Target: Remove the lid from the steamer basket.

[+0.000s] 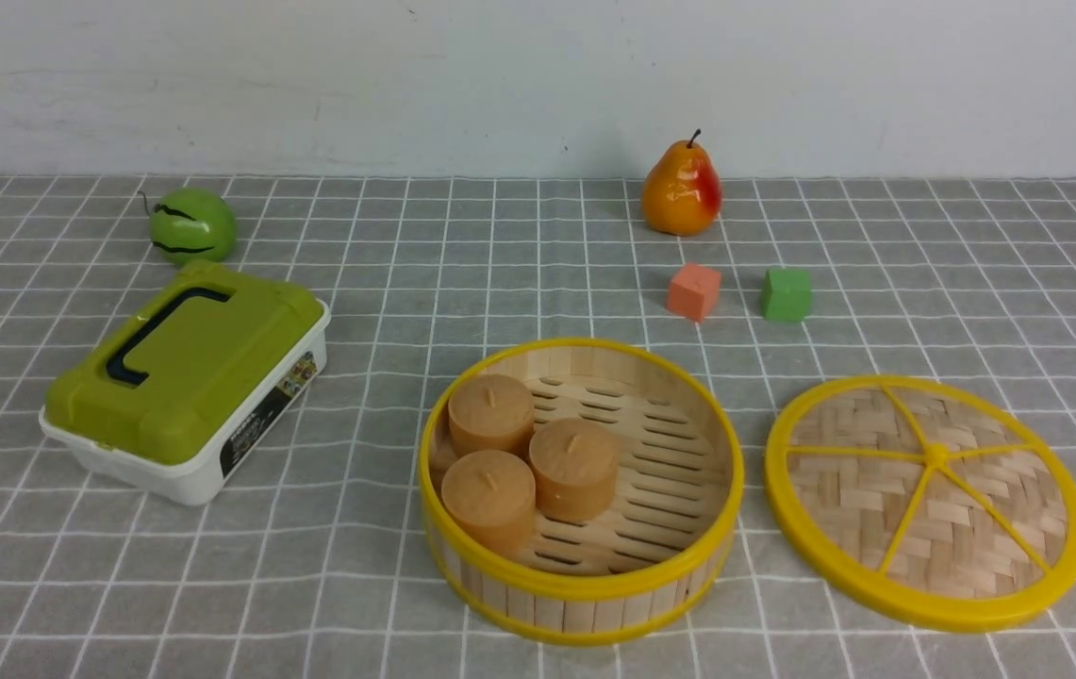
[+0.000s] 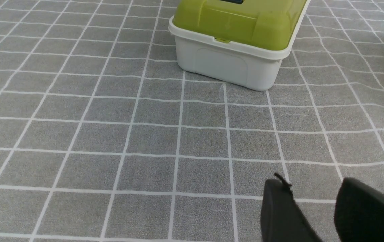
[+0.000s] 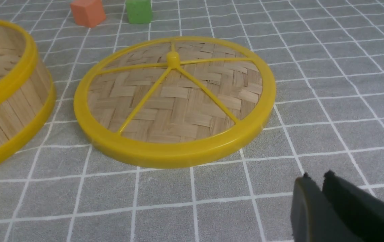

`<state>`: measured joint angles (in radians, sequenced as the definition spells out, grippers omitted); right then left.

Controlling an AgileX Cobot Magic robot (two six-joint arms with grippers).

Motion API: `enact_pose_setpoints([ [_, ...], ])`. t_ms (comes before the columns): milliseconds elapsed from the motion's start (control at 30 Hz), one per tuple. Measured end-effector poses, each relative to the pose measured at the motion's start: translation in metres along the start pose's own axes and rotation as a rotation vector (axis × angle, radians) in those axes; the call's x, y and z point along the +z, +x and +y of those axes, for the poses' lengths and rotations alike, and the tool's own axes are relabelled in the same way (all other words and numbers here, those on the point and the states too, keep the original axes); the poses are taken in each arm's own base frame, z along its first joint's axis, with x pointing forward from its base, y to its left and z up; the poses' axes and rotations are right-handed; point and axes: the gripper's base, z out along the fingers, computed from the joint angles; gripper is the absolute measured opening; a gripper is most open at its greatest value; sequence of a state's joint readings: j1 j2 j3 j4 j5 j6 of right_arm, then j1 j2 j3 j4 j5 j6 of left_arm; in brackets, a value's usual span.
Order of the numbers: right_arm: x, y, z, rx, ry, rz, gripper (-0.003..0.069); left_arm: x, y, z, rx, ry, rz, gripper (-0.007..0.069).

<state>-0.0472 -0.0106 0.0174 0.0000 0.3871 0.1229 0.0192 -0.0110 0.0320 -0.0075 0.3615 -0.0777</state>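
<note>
Front view: the flat round woven-bamboo lid with yellow rim and spokes (image 1: 926, 503) lies on the grey checked cloth (image 1: 538, 255) at lower right, just beside the round bamboo-slat steamer basket (image 1: 679, 415), which stands uncovered at lower centre. Left gripper (image 2: 313, 191) spread, empty. Right gripper (image 3: 314, 179) nearly pressed together, empty.

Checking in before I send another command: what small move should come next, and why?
Probably none beyond holding both arms back. The lid already lies flat on the cloth to the right of the steamer basket, apart from it, and the basket is open with three buns showing. The right pincer is nearly closed and empty, short of the lid, so the job looks done.
</note>
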Motion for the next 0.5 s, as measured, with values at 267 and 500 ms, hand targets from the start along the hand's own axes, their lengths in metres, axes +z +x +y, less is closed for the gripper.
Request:
enact_pose_setpoints([
  [267,0.0000,0.0000,0.0000,0.000,0.000,0.000,0.0042,0.0000,0.0000,0.0000,0.000,0.000,0.000,0.0239],
  [500,0.0000,0.0000,0.0000,0.000,0.000,0.000,0.0048,0.0000,0.0000,0.0000,0.000,0.000,0.000,0.0239],
])
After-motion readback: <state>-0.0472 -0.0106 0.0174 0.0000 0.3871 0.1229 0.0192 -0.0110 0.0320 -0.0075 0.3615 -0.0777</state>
